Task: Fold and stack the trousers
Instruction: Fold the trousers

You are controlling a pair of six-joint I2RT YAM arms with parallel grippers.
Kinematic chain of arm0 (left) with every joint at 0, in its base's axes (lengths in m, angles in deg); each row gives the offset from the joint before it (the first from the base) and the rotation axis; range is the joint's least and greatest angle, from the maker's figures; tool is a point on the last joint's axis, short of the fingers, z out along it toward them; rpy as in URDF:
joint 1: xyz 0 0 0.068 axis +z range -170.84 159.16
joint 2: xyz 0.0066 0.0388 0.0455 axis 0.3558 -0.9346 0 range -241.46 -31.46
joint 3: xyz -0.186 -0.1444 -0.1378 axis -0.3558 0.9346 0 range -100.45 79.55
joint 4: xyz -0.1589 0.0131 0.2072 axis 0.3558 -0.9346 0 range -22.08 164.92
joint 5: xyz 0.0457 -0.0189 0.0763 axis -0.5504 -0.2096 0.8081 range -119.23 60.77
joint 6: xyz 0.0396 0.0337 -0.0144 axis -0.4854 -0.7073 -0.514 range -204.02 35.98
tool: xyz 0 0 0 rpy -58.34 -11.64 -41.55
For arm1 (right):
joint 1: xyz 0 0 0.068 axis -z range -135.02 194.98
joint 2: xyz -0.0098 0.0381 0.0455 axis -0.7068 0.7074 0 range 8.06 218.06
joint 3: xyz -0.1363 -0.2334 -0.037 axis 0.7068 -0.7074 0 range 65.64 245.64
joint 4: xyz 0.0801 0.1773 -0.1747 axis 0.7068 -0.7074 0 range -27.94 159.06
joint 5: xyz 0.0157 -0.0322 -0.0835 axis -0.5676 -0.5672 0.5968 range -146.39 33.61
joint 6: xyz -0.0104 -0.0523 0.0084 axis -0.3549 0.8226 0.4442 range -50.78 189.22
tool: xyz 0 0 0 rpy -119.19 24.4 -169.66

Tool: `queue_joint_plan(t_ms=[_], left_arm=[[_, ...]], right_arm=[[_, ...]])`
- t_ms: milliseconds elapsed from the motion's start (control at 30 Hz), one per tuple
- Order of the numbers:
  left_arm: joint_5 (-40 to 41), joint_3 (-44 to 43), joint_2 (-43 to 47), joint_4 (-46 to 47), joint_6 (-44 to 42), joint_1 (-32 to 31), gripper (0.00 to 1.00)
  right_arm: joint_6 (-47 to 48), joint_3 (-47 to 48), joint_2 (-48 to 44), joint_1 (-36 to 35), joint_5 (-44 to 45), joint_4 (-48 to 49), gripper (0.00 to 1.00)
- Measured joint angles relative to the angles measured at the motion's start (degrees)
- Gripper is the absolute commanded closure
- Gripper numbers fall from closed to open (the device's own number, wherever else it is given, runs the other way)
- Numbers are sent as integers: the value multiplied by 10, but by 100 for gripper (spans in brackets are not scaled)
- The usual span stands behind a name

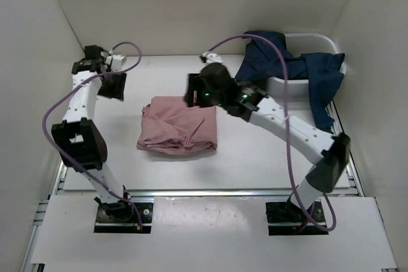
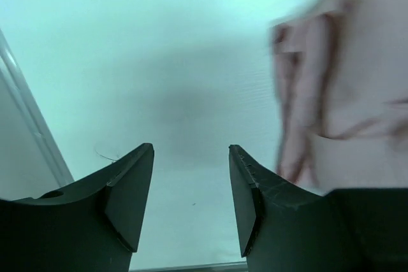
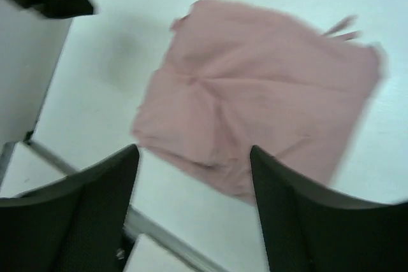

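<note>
A: In the top view, where is everything?
B: The trousers point(image 1: 178, 125) lie as a wrinkled square bundle on the table point(image 1: 255, 157). The right gripper point(image 1: 193, 91) hovers over their far edge, so the cloth is below it and toward its base. The left gripper point(image 1: 115, 86) hangs off to their left, apart from the cloth. I'd judge the folding mostly done, with squaring up and stacking left to do.
A: And the left wrist view?
B: The fingers are spread with nothing between them. Bare table is beneath, and the trousers point(image 2: 357, 106) are a blur to the gripper's right.
A: The right wrist?
B: The jaws are wide and empty. The trousers point(image 3: 255, 93) lie ahead of the fingertips, their near edge just past them. A thin strand, perhaps the drawstring point(image 3: 341, 28), pokes out at the far right corner.
A: So how should it be done?
B: Lower the right gripper onto a thick, layered edge and pinch every layer together. Lift slowly so the bundle doesn't unfold, since soft fabric like this will likely sag. Bring the left gripper in to steady the opposite side.
</note>
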Motion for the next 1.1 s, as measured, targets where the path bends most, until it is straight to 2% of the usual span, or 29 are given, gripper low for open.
queue_joint_plan(t_ms=[33, 67, 133, 167, 267, 333, 533, 700, 833, 867, 933, 967, 1067, 1100], left_arm=[[-1, -5, 23, 0, -3, -17, 38], [-6, -7, 50, 4, -6, -45, 38], [-35, -3, 94, 9, -9, -116, 38], [-54, 7, 107, 13, -9, -149, 38], [-115, 68, 122, 20, -8, -245, 41], [-134, 126, 105, 24, -8, -265, 42], [-81, 269, 64, 33, -10, -245, 42], [-26, 340, 120, 67, -27, -244, 35], [-10, 362, 155, 82, -37, -244, 33], [-10, 362, 163, 83, -38, -244, 31], [-12, 362, 182, 87, -41, -244, 28], [-14, 358, 192, 86, -43, -244, 27], [-17, 335, 215, 84, -46, -239, 27], [-21, 323, 219, 83, -45, -236, 27]], right_arm=[[-1, -34, -31, 21, -1, 10, 50], [-2, -67, -52, 43, -5, 22, 77], [-14, -129, -67, 91, -35, 51, 96], [-19, -155, -59, 110, -50, 65, 100], [-52, -245, -14, 148, -120, 126, 100], [-76, -299, 23, 156, -170, 166, 100], [-130, -344, 75, 163, -239, 195, 100], [-151, -344, 82, 189, -237, 202, 100], [-148, -344, 84, 197, -222, 188, 100], [-145, -344, 83, 197, -222, 188, 92], [-137, -344, 79, 196, -225, 187, 62], [-124, -349, 72, 196, -228, 190, 31], [-108, -381, 27, 197, -236, 210, 7], [-106, -398, 8, 199, -245, 228, 4]])
